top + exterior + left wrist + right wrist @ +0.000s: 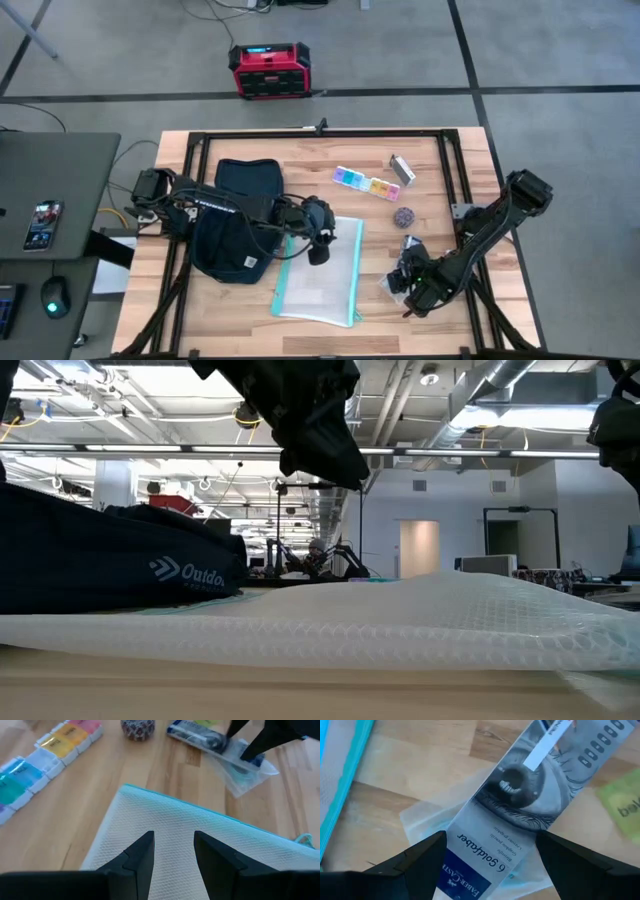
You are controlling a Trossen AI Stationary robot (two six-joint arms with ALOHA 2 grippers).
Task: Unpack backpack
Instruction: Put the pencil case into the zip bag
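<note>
Grey floor (560, 60) crossed by dark lines; a red-black box (268, 70) stands beyond the bench's far edge; grey desk (60, 190) at left; ceiling strip lights (500, 455) overhead.

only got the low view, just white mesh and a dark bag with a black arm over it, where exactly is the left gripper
Observer: The left gripper hangs open over the flat white mesh pouch with teal edging, just beside the dark navy fabric backpack.
Operator: and the right one, barely see it
Observer: The right gripper is open, a finger on either side of a Faber-Castell pencil pack on top of a clear plastic bag, on the wooden table.
Operator: anything else already out
Observer: Yes, a pastel pill organiser strip, a small round patterned ball and a small grey case.
</note>
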